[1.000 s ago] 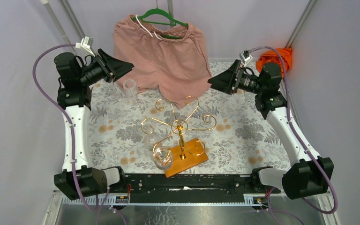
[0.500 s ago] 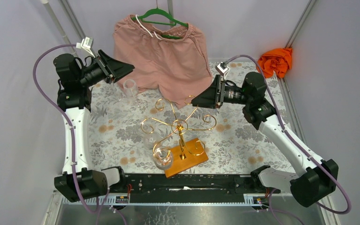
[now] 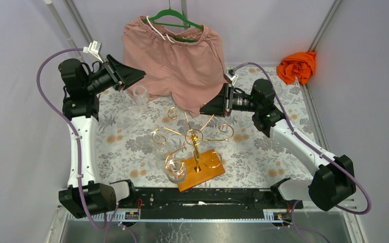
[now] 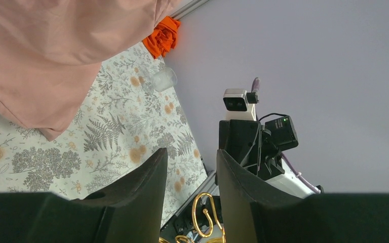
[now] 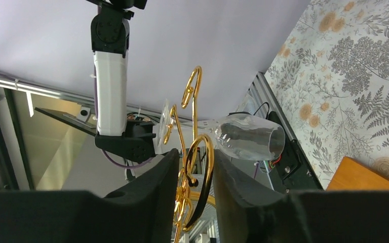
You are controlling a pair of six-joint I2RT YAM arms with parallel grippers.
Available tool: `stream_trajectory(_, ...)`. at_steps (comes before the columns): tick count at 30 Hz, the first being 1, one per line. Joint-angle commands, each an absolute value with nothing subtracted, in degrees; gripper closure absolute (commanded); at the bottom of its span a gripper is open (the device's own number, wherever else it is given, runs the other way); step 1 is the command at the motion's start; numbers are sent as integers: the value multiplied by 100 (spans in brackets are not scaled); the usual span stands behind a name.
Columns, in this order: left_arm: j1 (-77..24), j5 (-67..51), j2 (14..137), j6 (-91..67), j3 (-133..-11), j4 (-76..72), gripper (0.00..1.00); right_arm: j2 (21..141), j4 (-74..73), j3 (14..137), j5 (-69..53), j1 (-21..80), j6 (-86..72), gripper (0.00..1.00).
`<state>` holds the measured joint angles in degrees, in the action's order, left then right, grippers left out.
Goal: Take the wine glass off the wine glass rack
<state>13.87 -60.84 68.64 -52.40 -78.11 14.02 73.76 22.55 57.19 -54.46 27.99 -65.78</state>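
The wine glass rack is a gold stand with curled arms on an orange-brown wooden base, in the middle of the table. A clear wine glass hangs upside down from its front-left arm, over the base's near corner; the right wrist view shows its bowl. My right gripper is at the rack's back scroll arm. That gold loop lies between its narrowly parted fingers, a sliver of gap on one side. My left gripper hovers open at the back left, holding nothing.
Pink shorts hang on a green hanger at the back. A clear tumbler stands under my left gripper. An orange cloth lies at the back right, with another clear glass on the floral tablecloth near it.
My right arm has swung left from the back right corner to the rack, and its jaws have narrowed around a scroll arm. The left arm has stayed put.
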Motion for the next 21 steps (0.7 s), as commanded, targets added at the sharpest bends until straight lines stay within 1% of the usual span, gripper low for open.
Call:
stream_trajectory(1,1390,-6256,6750,-5268,-7718,1051,52,7488,3019,5731,-5436,2941,-6947,65)
stream_trajectory(4,1395,-6265,6741,-5287,-7695,1012,52,7544,3049,5731,-5419,2968,-6992,68)
stream_trajectory(7,1392,-6280,6732,-5295,-7661,987,52,7595,3098,5735,-5414,2975,-7054,75)
stream_trajectory(15,1389,-6302,6743,-5379,-7566,870,52,7702,3086,5672,-5266,2991,-7191,86)
stream_trajectory(16,1394,-6301,6750,-5379,-7552,856,52,7734,3097,5655,-5234,2993,-7232,89)
stream_trajectory(18,1389,-6314,6758,-5387,-7529,838,52,7808,3249,5588,-5125,2993,-7373,100)
stream_trajectory(21,1389,-6319,6775,-5382,-7505,819,52,7965,3588,5514,-5091,2994,-7671,100)
